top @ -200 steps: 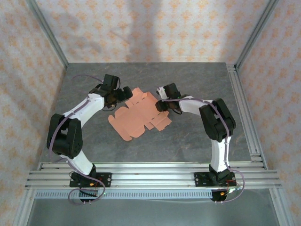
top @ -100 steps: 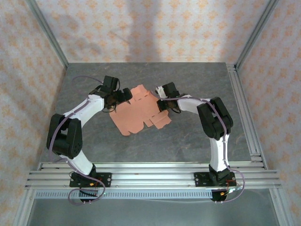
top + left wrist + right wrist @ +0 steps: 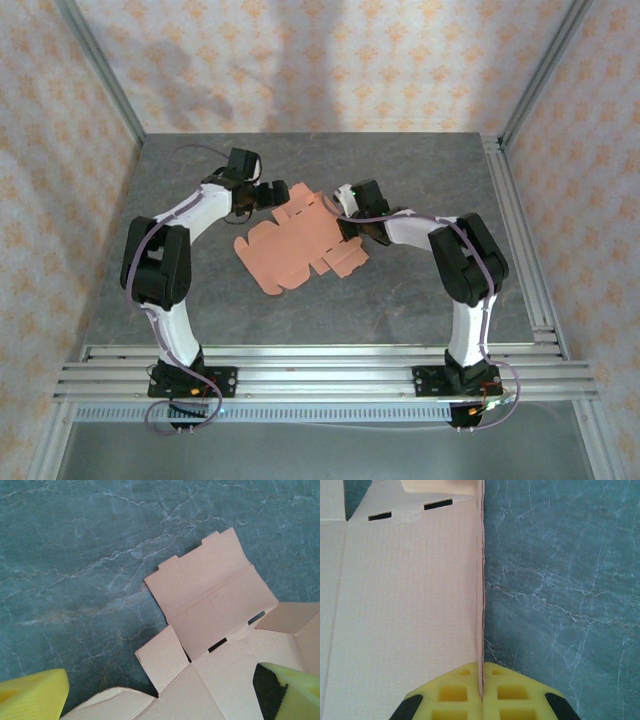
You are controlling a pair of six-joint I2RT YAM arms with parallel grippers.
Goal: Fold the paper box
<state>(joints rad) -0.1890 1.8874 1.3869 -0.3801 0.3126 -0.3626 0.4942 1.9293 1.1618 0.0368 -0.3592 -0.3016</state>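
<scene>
Grey veined tabletop (image 3: 200, 290) between orange-patterned walls (image 3: 330, 60).

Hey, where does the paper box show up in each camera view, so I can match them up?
Top external: the box lies near the table's middle, unfolded.
Left wrist: the box takes up the lower right, flaps spread.
Right wrist: the box covers the left half, its right edge pinched in the right gripper.
Shared landmark: the grey marbled table beside the box in every view.

Table (image 3: 400, 300) free near and far; paper box (image 3: 300, 245) blocks centre
</scene>
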